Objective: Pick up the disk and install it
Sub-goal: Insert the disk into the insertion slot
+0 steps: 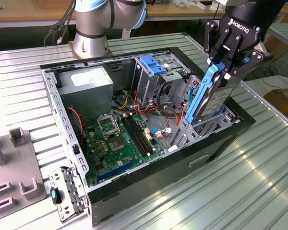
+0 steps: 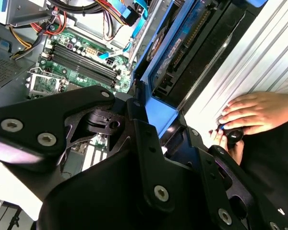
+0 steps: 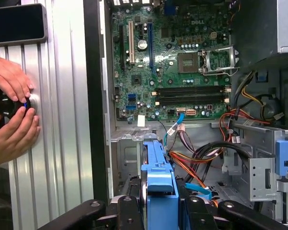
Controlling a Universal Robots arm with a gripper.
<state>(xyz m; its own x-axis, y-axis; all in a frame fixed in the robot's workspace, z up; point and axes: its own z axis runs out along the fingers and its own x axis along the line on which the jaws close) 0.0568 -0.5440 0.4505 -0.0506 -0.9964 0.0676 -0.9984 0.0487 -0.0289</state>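
Silver ribbed metal makes the surface (image 1: pixel 259 182), and one black computer case (image 1: pixel 149 191) lies on it with its side open. One grey arm (image 1: pixel 91 28) stands on the surface behind the case.

Inside the case I count one green board (image 1: pixel 120 143), flat on the bottom. One grey power box (image 1: pixel 86 88) sits in the far corner, at the exterior view's left. One light blue bracket (image 1: pixel 152 64) sticks up by the far wall. Lots of red, orange and black wires (image 3: pixel 192 163) run between the board and the metal bays.

There is one disk (image 1: pixel 209 98). It is a dark grey slab in a bright blue frame. It stands almost upright, tipped a little, at the case's end on the exterior view's right. Its lower end is down among the metal bays and its upper end sticks out above the case.

The black tool (image 1: pixel 229 67) is clenched on the disk's upper end, with one finger on each side of it.

In the first wrist view, two hands (image 3: pixel 9 129) rest on the surface beside the case. They hold one small black knob (image 3: pixel 7 105) between them.
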